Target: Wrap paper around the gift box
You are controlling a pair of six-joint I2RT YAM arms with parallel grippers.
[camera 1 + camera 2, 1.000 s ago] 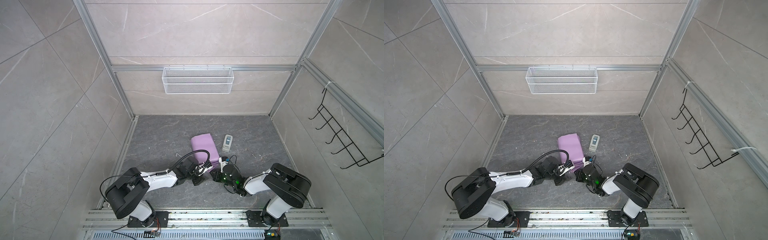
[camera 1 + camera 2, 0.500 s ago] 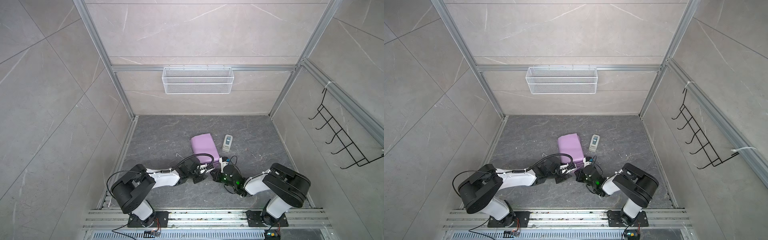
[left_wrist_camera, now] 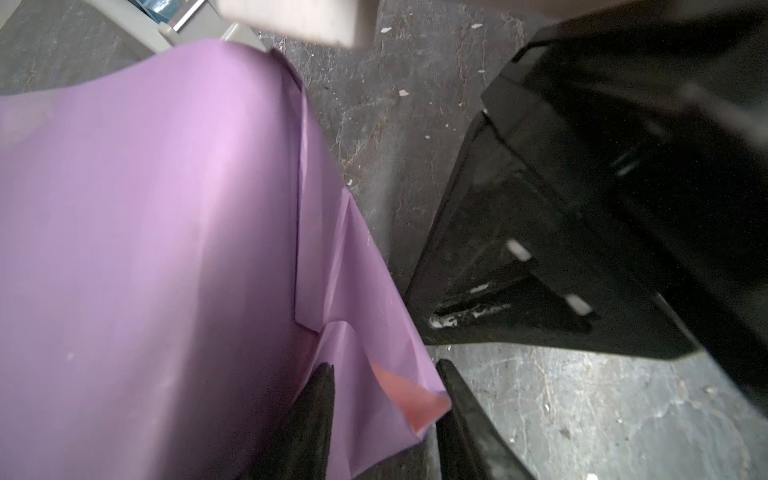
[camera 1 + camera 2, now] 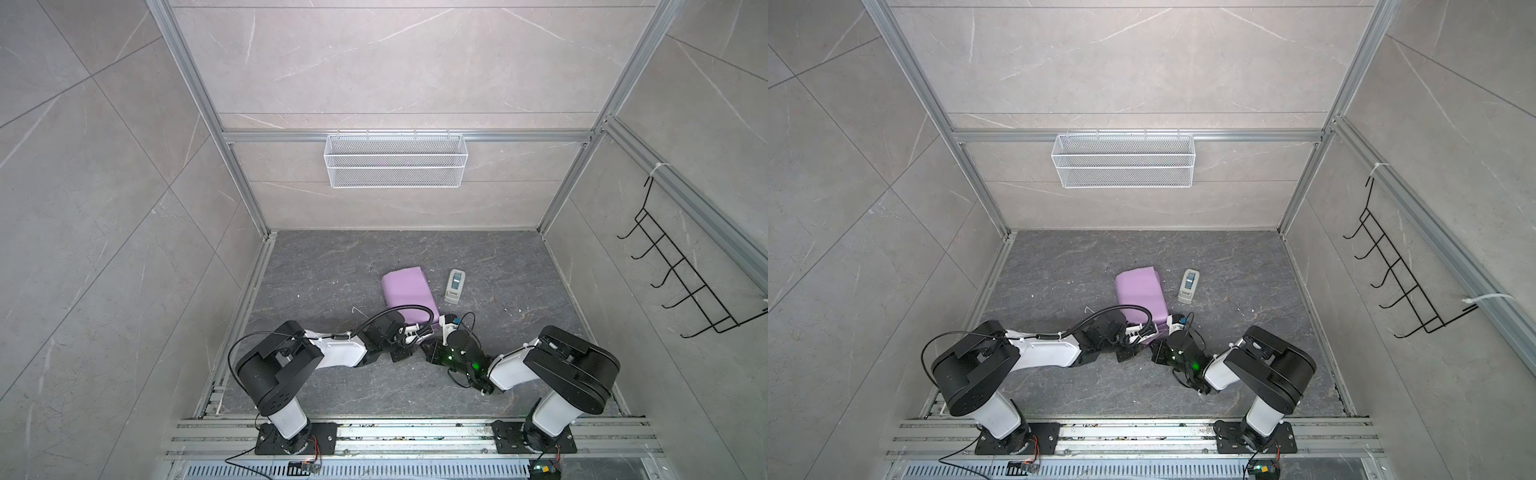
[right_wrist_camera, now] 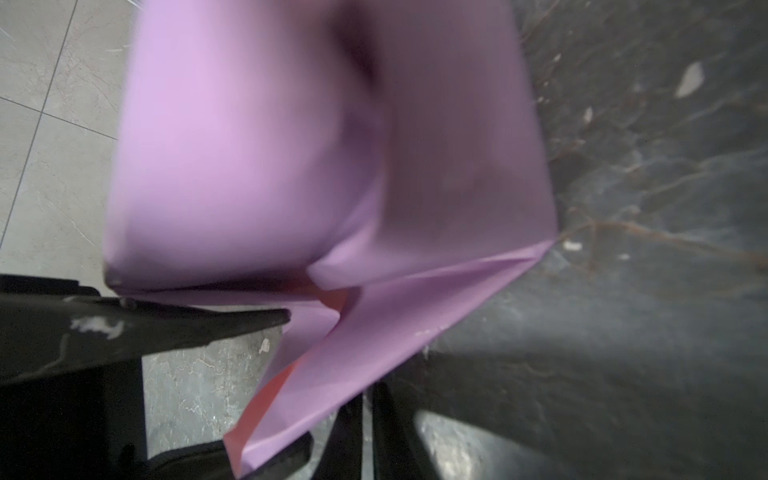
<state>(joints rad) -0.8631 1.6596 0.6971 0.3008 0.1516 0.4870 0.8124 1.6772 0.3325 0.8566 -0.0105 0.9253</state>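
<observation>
Lying as a flat lilac parcel just below centre in both top views: the paper (image 4: 407,295) (image 4: 1140,295), left of the tape dispenser (image 4: 454,286). Straddling its loose flap with the left pincer (image 3: 385,368), fingers spread either side (pink underside peeking out). Pressing the right pincer (image 5: 368,397) together at that flap's edge, grip on it unclear.

The paper (image 4: 406,296) is lilac-purple outside and coral-pink on its turned-up corner. The tape dispenser (image 4: 454,286) is grey-white with a bluish window. The floor (image 4: 328,266) is dark grey, pale-veined like marble. The wire basket (image 4: 395,166) is white, the hook rack (image 4: 673,282) black.
</observation>
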